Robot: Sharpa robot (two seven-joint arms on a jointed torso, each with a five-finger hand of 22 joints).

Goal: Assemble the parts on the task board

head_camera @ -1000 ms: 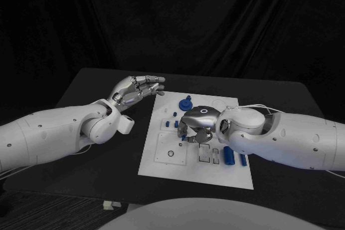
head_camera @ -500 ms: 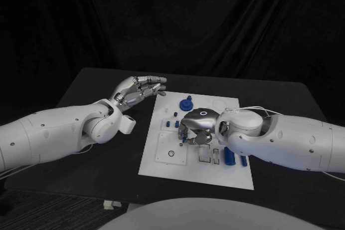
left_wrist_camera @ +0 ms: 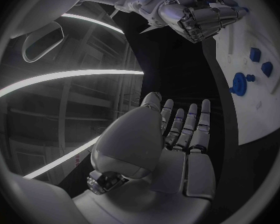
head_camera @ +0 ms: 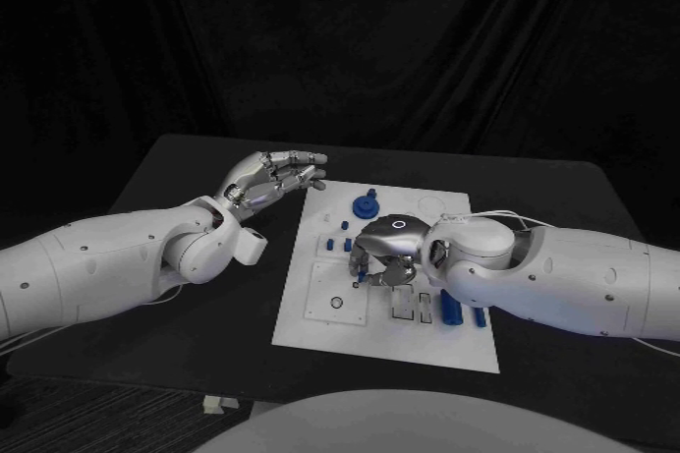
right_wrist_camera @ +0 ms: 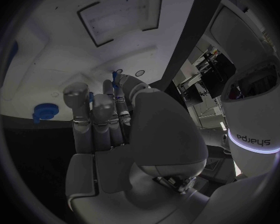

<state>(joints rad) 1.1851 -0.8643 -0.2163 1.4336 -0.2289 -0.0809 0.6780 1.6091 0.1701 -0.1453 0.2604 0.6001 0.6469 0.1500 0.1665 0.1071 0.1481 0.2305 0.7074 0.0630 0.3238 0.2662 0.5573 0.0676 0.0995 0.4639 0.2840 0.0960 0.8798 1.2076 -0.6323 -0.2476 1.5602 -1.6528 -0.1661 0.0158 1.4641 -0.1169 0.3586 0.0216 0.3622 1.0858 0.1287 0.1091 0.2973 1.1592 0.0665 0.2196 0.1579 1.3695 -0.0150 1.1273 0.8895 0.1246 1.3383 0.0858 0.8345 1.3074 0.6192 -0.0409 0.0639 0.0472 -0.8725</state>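
Right, quick notes from where I'm standing:

board: white task board (head_camera: 323, 320) sits mid-table on the black table (head_camera: 185, 178), long side running 12 to 6.
parts: small blue pieces. A round geared part (head_camera: 368, 206) stands at the board's 12 o'clock end, small blue pegs (head_camera: 336, 245) sit just below it toward 10 o'clock, and blue cylinders (head_camera: 452, 307) lie at the board's 3 o'clock edge.
right hand: right hand (head_camera: 385, 254) is down over the board's centre, palm down, fingers curled toward the surface. There's a bit of blue at the fingertips (right_wrist_camera: 117, 80) in the wrist view; can't tell whether it's pinched or just touched.
left hand: left hand (head_camera: 272, 177) hovers off the board at its 10 o'clock corner, above the table, fingers straight and side by side, holding nothing.
handling, my guess: the parts look like rigid plastic, light and smooth, so they'd be stiff but liable to slip or roll. The cylinders will roll if nudged sideways.
where to grip, my guess: take cylinders across the middle of the barrel with thumb opposite a finger; take the geared part by its rim; take pegs from above by the top end.
risk: the board looks thin and light, so it may slide under a side push. The free left hand could steady it.
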